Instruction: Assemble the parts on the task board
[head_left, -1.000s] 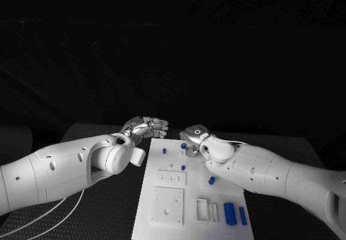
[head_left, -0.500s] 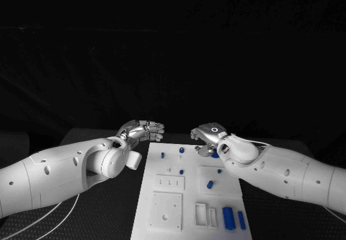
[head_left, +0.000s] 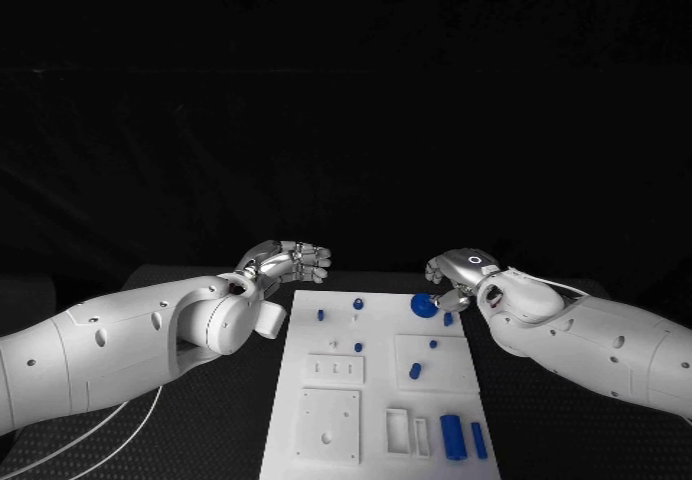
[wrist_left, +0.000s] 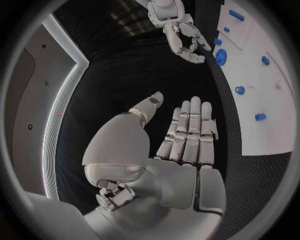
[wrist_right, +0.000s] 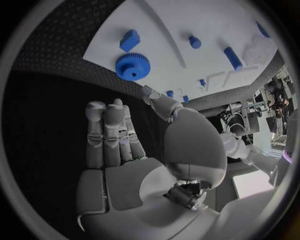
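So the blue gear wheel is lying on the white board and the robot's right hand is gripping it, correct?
Not quite. The blue gear wheel does lie on the white board, but the right hand holds nothing; the right wrist view shows its fingers bent and apart from the gear.

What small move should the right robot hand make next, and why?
Probably reach over to the round blue toothed gear and close on it. The right robot hand is empty, fingers apart, beside the gear, which lies loose at the far right edge of the white task board.
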